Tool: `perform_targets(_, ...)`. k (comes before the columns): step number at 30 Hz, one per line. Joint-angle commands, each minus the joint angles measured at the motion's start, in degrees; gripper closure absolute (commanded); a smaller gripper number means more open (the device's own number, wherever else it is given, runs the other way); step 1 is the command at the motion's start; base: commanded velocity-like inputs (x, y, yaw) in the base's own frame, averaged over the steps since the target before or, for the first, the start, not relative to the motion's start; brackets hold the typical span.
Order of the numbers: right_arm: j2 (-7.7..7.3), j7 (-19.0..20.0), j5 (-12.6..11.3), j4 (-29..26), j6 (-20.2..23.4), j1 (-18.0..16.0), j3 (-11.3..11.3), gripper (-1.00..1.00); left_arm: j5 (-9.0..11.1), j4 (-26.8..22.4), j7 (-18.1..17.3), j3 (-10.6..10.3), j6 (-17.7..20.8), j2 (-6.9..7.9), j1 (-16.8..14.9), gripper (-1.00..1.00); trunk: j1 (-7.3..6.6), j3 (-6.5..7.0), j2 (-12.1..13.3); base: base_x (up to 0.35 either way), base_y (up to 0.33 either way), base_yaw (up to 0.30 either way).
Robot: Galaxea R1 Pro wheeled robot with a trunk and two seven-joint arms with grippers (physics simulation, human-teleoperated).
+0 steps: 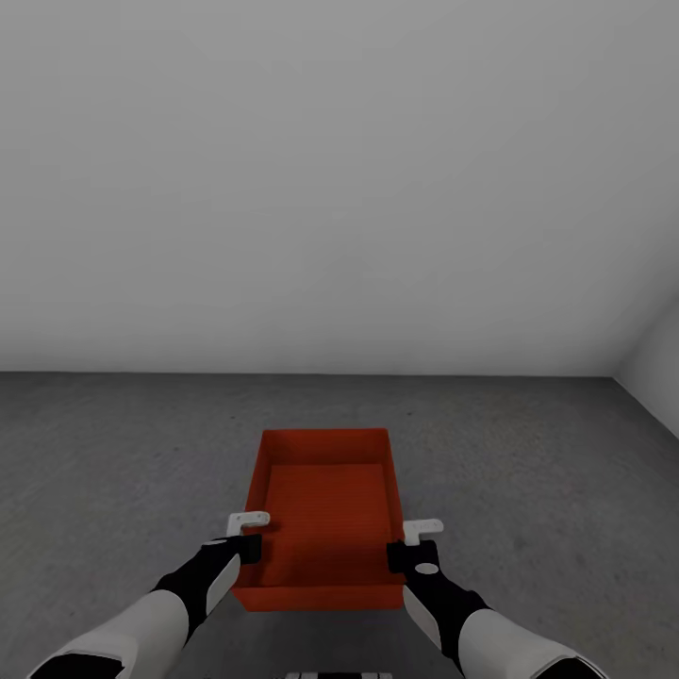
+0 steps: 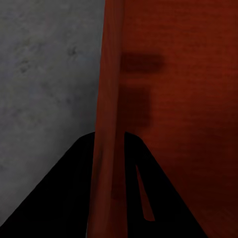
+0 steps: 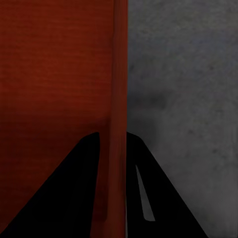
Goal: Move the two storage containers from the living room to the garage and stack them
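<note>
While both arms reach forward from the bottom of the head view, a red-orange storage container [image 1: 325, 509] sits between them, at about 6 o'clock in that view, low and central. It is an open-top rectangular bin with thin plain walls, and its inside looks empty. Under it and all around spreads the dark grey, mottled concrete floor [image 1: 113, 453], which meets a plain light grey wall [image 1: 339, 189] along a straight line at mid height; a second wall comes in at about 4 o'clock, forming a corner.

The left pincer [image 1: 247, 534] is at the container's left wall, near the 8 o'clock corner of the bin, and the right pincer [image 1: 415, 541] is at the right wall near the 4 o'clock corner. From the left wrist view, the thin red wall [image 2: 110, 124] runs straight between the two dark fingers [image 2: 54, 198], one inside the bin and one outside over the concrete, so that pincer is clenched on the wall. The right wrist view gives the mirror picture: the wall's edge [image 3: 118, 109] passes between the fingers [image 3: 163, 198], red bin floor on one side and grey concrete [image 3: 188, 89] on the other, this pincer also grasping the container.

Whether the bin rests on the floor or hangs just above it, I cannot tell.
</note>
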Motion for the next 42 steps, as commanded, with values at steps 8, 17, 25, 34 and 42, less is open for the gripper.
perform_targets(8, -0.14, -3.25, -1.15, 0.24, -0.43, -0.02, -2.49, 1.0, -0.82, -0.34, 0.68, 1.72, -3.07, 0.53, -0.03, 1.0, 0.65, -0.59, -1.24, 0.0, 0.0, 0.0)
perform_targets(17, -0.15, -3.25, -1.15, 0.24, -0.46, -0.02, -2.49, 1.0, -0.82, -0.4, 0.68, 1.72, -3.07, 0.55, -0.03, 1.0, 0.65, -0.59, -1.24, 0.0, 0.0, 0.0)
perform_targets(25, -0.18, -3.25, -1.15, 0.24, -0.43, -0.02, -2.49, 1.0, -0.82, -0.34, 0.68, 1.72, -3.06, 0.53, -0.03, 1.0, 2.41, -2.02, -4.44, 0.0, 0.0, 0.0)
perform_targets(34, -0.16, -3.32, -1.15, 0.21, -0.5, -0.02, -2.49, 1.0, -0.82, -0.41, 0.68, 1.75, -3.07, 0.57, -0.03, 1.0, 2.61, -3.8, -4.55, 0.0, 0.0, 0.0)
perform_targets(42, -0.14, -3.28, -1.1, 0.22, -0.74, -0.02, -2.43, 1.0, -0.82, -0.74, 1.34, 1.86, -3.01, 0.53, -0.03, 1.0, 2.61, -3.8, -4.55, 0.0, 0.0, 0.0)
